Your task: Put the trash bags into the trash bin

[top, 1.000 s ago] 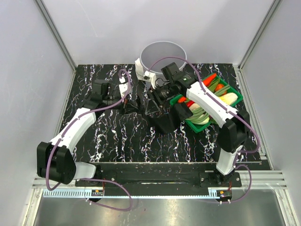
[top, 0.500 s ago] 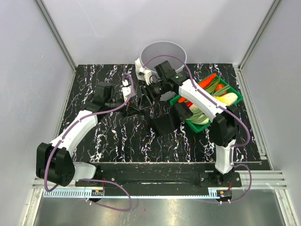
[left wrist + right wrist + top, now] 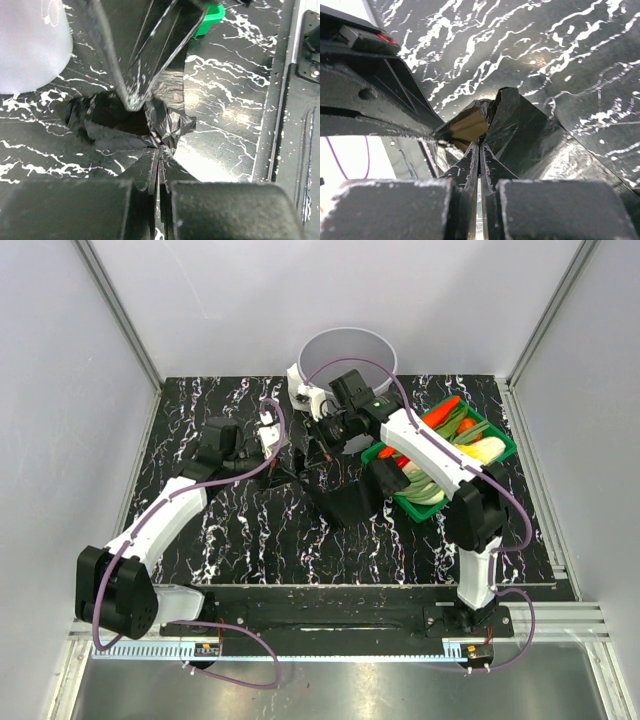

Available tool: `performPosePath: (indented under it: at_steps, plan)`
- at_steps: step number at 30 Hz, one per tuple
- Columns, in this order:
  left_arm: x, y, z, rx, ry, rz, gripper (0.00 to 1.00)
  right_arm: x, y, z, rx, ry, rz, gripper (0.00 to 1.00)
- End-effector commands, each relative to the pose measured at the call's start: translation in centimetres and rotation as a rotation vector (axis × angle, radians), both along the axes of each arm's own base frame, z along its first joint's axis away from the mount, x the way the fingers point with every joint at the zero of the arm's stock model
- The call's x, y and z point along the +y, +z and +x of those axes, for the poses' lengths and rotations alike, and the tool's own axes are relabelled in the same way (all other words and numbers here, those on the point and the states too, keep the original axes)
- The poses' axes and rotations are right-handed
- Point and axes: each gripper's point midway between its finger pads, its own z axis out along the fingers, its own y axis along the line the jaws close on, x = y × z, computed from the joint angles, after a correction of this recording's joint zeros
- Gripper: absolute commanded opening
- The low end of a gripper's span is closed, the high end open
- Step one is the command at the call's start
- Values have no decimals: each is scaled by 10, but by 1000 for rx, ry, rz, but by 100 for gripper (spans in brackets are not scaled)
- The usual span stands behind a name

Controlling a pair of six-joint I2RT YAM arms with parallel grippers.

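A black glossy trash bag (image 3: 345,502) hangs stretched between both grippers, just in front of the light-grey trash bin (image 3: 348,352). My left gripper (image 3: 283,452) is shut on a crumpled edge of the bag (image 3: 167,122), with film pinched between its fingertips (image 3: 150,165). My right gripper (image 3: 322,432) is shut on the opposite edge of the bag (image 3: 530,130), close to the left gripper (image 3: 370,100). The bag's lower part drapes onto the table. The bin's wall (image 3: 30,45) shows at the upper left of the left wrist view.
A green basket (image 3: 500,445) of vegetables stands on the right of the black marbled table (image 3: 220,530), right beside the right arm. A small white roll (image 3: 298,380) sits against the bin's left side. Grey walls enclose the table.
My right gripper has moved left to the bag's edge and shut on it. The left gripper stays shut on the bag and has hardly moved.
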Motion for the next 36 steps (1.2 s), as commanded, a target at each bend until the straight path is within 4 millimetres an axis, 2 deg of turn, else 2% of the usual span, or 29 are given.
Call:
performPosePath:
  at_steps: [1, 9, 14, 19, 26, 29, 33, 36]
  plan:
    - [8, 10, 16, -93, 95, 22, 0, -22, 36, 13, -183, -95, -38, 6]
    - [19, 22, 24, -132, 176, 36, 0, -55, 35, 26, -293, -237, -154, 4]
    - [19, 34, 24, -146, 177, 27, 0, -70, 31, 33, -334, -308, -200, 9]
    - [14, 45, 13, -145, 112, 8, 0, -81, 29, 36, -356, -368, -225, 15]
    - [3, 52, -13, -118, -75, -13, 0, -88, 42, 40, -395, -409, -230, 20]
    - [3, 51, -15, -119, -88, -10, 0, -80, 53, 29, -389, -353, -176, 27]
    - [5, 49, -15, -127, -87, 0, 0, -62, 71, 10, -354, -236, -73, 46]
    - [5, 48, -13, -127, -73, 14, 0, -52, 82, 3, -322, -192, -30, 53]
